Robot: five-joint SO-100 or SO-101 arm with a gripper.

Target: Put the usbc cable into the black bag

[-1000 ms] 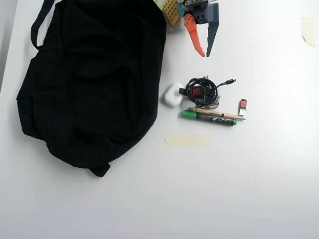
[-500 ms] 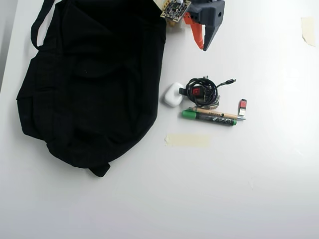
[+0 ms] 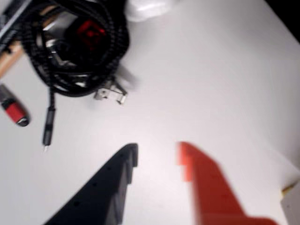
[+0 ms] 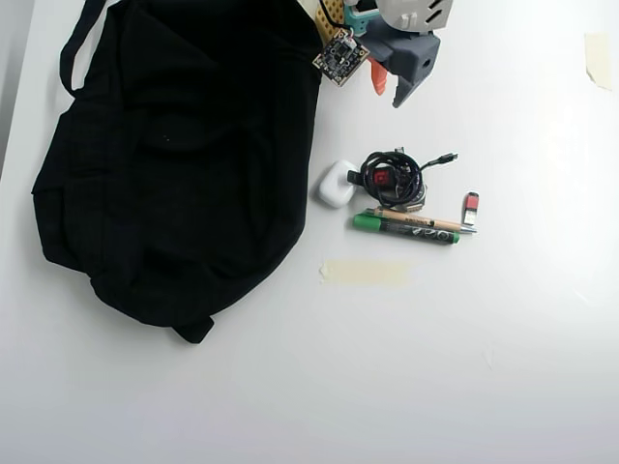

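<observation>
Cable left on the desk [image 4: 503, 348], bag not yet reached.
The black bag [image 4: 179, 155] is spread flat at overhead left; the coiled usbc cable [image 4: 395, 176] is bundled beside it for one grasp; the end effector [image 3: 157, 161] is held released and empty above.

White table [image 4: 503, 367] fills most of both views. Surface matte, evenly lit, shadows soft and short. Landmark: strip of beige masking tape [image 4: 364, 273] stuck flat on the table, near centre of the overhead view. Second tape piece [image 4: 599, 58] well up and right of the strip, at the right edge. Faint scuff marks [image 4: 488, 355] down and right of the strip. Far left of the strip, table edge meets a grey band [image 4: 10, 87].
</observation>
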